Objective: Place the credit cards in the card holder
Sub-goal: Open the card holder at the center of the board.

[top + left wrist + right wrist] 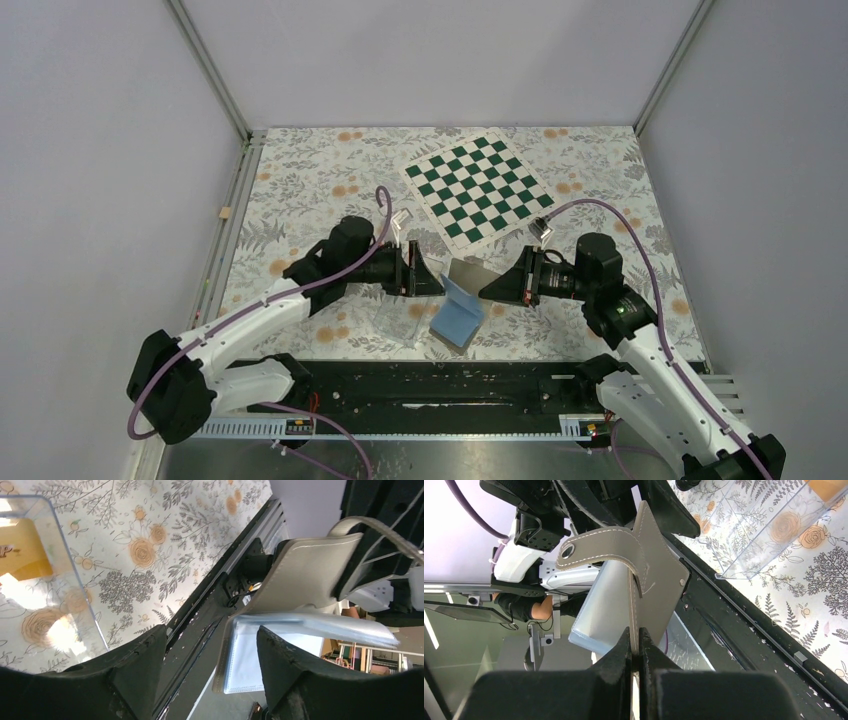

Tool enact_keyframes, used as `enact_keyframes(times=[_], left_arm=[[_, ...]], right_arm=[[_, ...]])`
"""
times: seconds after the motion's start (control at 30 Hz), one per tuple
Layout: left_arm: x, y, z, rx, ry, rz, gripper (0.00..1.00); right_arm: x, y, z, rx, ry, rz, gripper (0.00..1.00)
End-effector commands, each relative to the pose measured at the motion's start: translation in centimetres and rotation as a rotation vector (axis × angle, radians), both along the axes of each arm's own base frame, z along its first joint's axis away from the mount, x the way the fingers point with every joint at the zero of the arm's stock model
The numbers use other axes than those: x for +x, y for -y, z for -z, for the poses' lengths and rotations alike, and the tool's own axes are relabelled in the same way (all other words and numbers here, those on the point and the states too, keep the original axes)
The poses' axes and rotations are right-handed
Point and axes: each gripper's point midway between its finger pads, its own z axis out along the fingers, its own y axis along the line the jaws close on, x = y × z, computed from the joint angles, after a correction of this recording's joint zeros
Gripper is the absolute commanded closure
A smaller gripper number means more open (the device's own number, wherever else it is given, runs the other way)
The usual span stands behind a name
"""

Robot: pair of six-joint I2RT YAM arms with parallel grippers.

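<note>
The card holder [458, 318] hangs open between the two grippers, with its grey cover [305, 575] up and its pale blue pockets below. My right gripper [636, 640] is shut on the edge of the grey cover [659, 585], whose strap and stud show. My left gripper [211, 630] is open, close to the holder's left side, and the holder's stitched edge lies between its jaws without touching them. An orange-yellow credit card [22, 550] lies in the clear tray [65, 555] to the left, and an orange corner of a card also shows in the right wrist view [824, 487].
The clear plastic tray [398, 322] sits on the floral cloth just left of the holder. A green-and-white chessboard [478, 187] lies at the back. The black rail [450, 385] runs along the near table edge under the holder.
</note>
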Motion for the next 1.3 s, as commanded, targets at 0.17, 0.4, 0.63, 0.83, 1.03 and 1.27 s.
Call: enact_keyframes(times=[0.17, 0.4, 0.63, 0.83, 1.03, 1.27], left_arm=[[0.9, -0.6, 1.0, 0.164, 0.042, -0.026, 0.38], [0.2, 1.3, 1.1, 0.242, 0.071, 0.029, 0.4], [0.2, 1.8, 0.1, 0.196, 0.094, 0.025, 0.38], [0.1, 2.2, -1.7, 0.052, 0.103, 0.034, 0.33], [0.4, 2.1, -2.4, -0.056, 0.073, 0.018, 0.32], [2.2, -0.9, 0.6, 0.213, 0.055, -0.121, 0.32]], right_arm=[[-0.2, 0.3, -1.2, -0.032, 0.072, -0.026, 1.0], [-0.3, 0.4, -0.5, -0.06, 0.067, -0.031, 1.0], [-0.4, 0.6, -0.4, -0.073, 0.071, -0.028, 1.0], [-0.5, 0.4, -2.0, -0.025, 0.082, -0.031, 1.0], [-0.3, -0.1, -3.9, 0.063, 0.063, -0.02, 1.0], [0.6, 0.3, -3.5, 0.017, 0.022, 0.061, 1.0]])
